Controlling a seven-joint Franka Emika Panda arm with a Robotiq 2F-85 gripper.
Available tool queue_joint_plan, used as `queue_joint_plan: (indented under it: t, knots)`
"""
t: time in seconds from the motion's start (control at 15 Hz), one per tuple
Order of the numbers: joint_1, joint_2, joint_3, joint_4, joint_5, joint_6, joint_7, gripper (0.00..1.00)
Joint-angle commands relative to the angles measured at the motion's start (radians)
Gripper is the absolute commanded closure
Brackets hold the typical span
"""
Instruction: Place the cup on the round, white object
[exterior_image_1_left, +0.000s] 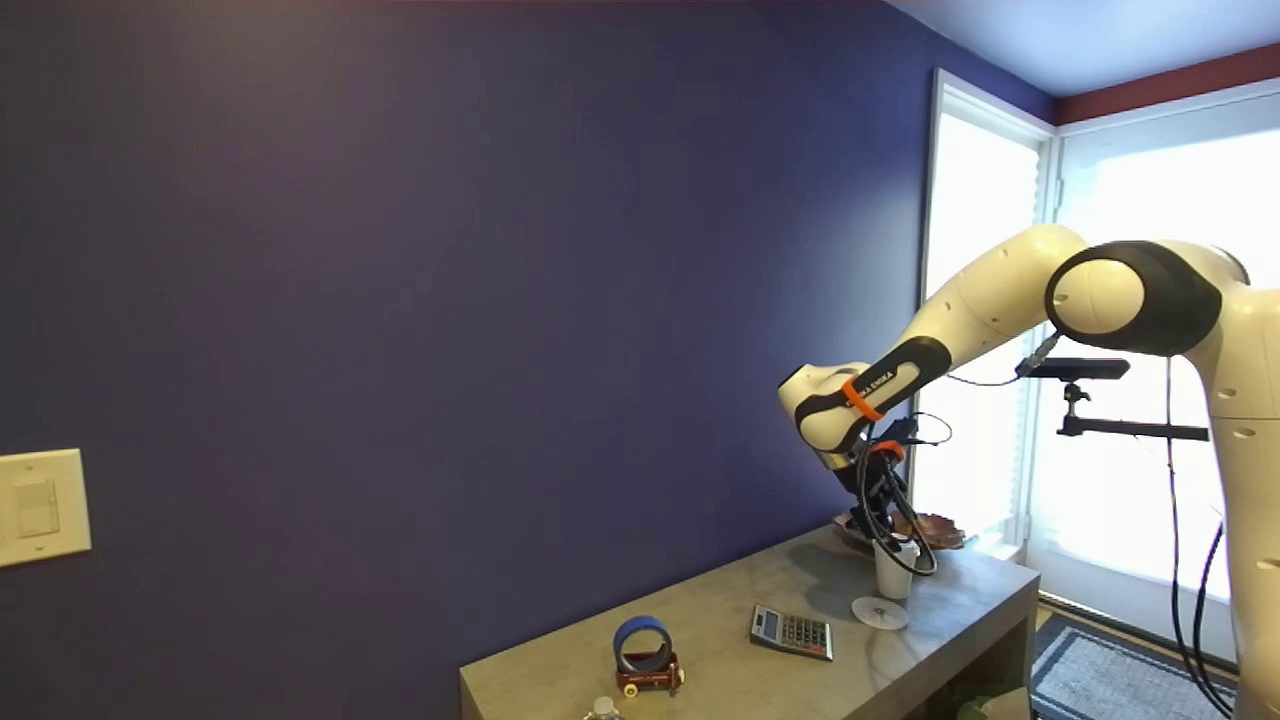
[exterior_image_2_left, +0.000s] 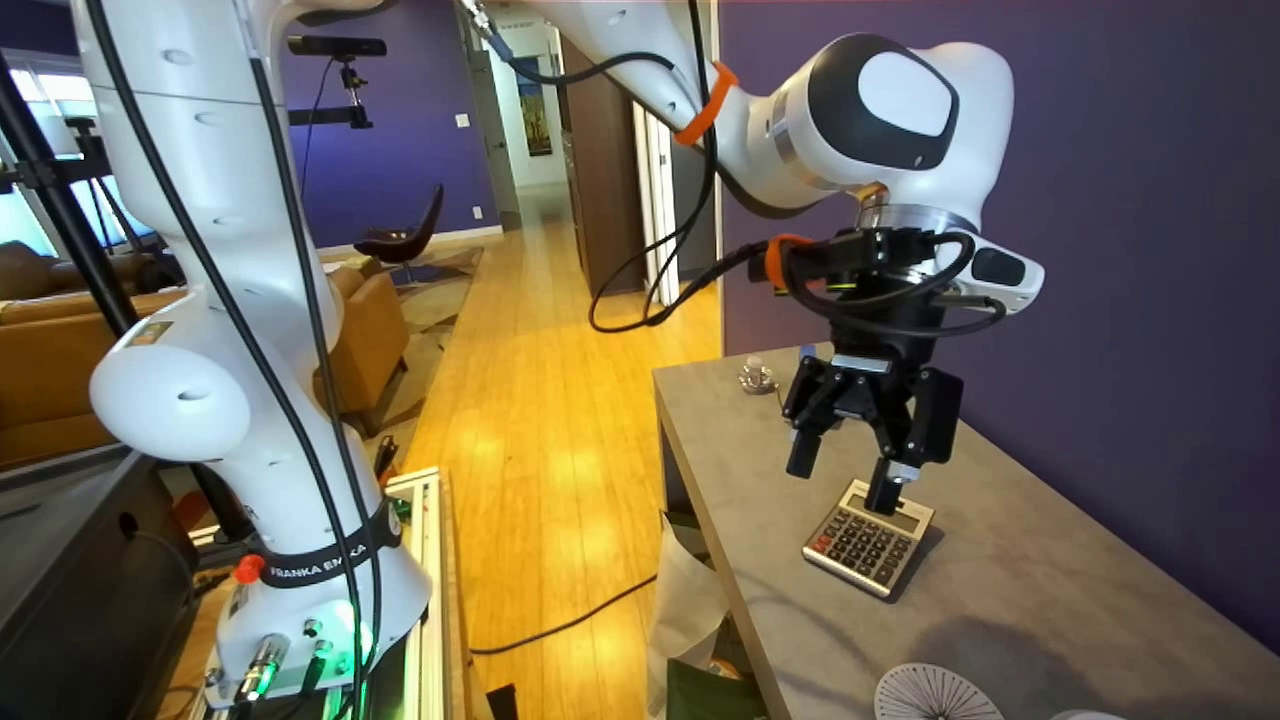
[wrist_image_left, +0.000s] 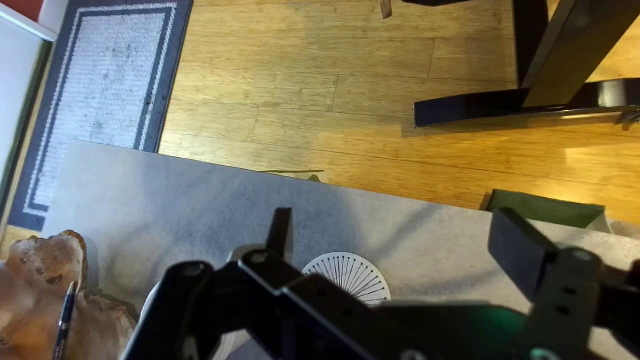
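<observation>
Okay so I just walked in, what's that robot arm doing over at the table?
The Franka robot arm is reaching over the gray table, apparently to put the white cup on the round white disc. Its gripper is open and holds nothing right now. The cup stands beside the disc, not on it yet, and a calculator lies on the same table.

In an exterior view, the white disc (exterior_image_2_left: 935, 694) is cropped.
</observation>
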Motion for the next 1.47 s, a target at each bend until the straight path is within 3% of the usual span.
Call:
queue_joint_plan:
  t: [0.0,0.67,1.4]
  knots:
    - [0.002,0.069,-0.001,0.054,-0.038,-0.011,-0.053,0.0]
    - [-0.013,0.353,0.004,0.315,-0.2,0.001,-0.292,0.0]
    - [-0.056,0.613,-0.007,0.527,-0.253,0.032,-0.404,0.0]
